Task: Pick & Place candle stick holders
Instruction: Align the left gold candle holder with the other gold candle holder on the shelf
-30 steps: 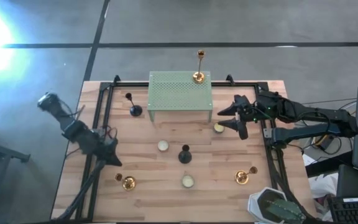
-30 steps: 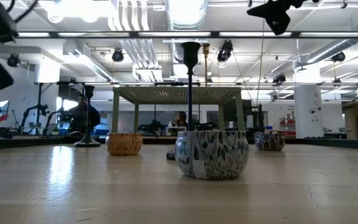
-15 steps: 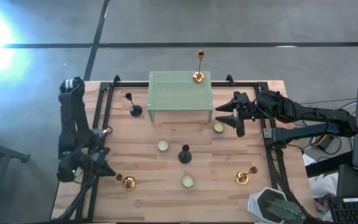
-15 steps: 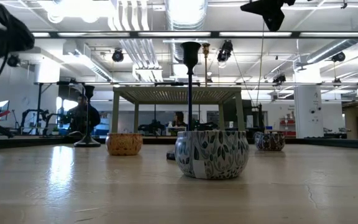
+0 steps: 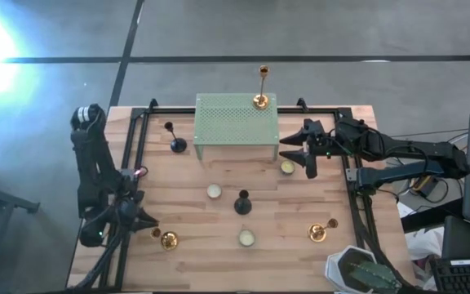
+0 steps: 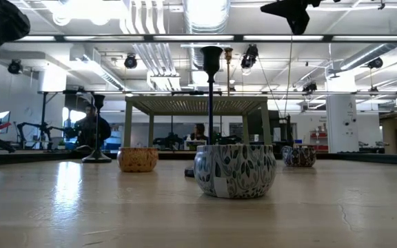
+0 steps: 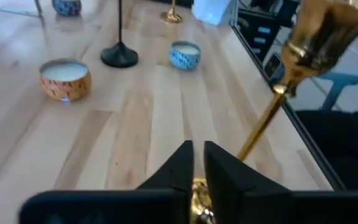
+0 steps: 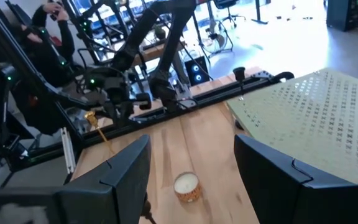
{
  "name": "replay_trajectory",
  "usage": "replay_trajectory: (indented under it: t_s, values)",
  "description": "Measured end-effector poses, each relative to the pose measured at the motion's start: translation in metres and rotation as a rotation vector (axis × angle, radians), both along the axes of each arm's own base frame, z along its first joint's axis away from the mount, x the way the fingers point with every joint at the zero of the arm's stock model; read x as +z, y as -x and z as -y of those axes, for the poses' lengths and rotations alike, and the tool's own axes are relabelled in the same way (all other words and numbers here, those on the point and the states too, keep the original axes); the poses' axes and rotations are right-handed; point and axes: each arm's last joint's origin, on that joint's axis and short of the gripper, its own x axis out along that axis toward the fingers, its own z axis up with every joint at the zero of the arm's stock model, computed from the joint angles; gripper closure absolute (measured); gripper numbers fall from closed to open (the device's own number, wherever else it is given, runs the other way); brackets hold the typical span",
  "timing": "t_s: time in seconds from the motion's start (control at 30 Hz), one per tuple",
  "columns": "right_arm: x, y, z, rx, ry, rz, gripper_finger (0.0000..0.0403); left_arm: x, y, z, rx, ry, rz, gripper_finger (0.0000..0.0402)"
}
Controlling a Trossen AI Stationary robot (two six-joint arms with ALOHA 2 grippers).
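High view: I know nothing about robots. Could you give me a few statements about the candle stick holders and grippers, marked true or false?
1. A gold candle stick holder stands on the green stand. True.
2. Both black holders are on that stand. False: they stand on the table.
3. The right gripper is open and empty. True.
4. The left gripper hangs over the stand. False: it is near the table's left edge, by a second gold holder.

Left gripper low beside a gold holder; right gripper hovers by the green stand, near a candle
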Motion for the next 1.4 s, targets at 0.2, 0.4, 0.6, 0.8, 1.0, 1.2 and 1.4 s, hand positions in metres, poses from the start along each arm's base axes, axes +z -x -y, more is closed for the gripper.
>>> replay_trajectory:
  t_s: [0.2,0.4,0.6,0.8,1.0,1.2,1.4]
  values:
    - [0.002,0.0,0.0,0.0,0.002,0.016,0.0179,-0.001,-0.001,0.0,0.033,0.03,0.006,0.0286]
    - [0.002,0.0,0.0,0.0,0.002,0.017,0.0179,-0.002,-0.001,0.004,0.037,0.048,0.006,0.0262]
    - [0.002,0.0,0.0,-0.001,0.002,0.018,0.0179,-0.005,-0.001,0.01,-0.002,0.07,-0.053,0.0262]
    - [0.002,0.0,0.0,0.0,0.0,0.018,0.0179,-0.007,-0.001,0.015,-0.012,0.084,-0.058,0.0262]
    - [0.004,0.0,0.0,0.0,0.0,0.026,0.0179,-0.003,-0.003,0.023,-0.028,0.133,-0.031,0.0262]
    - [0.009,0.0,0.0,-0.001,0.002,0.045,0.0179,0.002,-0.008,0.027,-0.057,0.049,0.026,0.0262]
    - [0.012,0.0,0.0,0.0,0.006,0.074,0.0179,0.001,-0.016,0.025,-0.031,-0.006,0.031,0.0262]
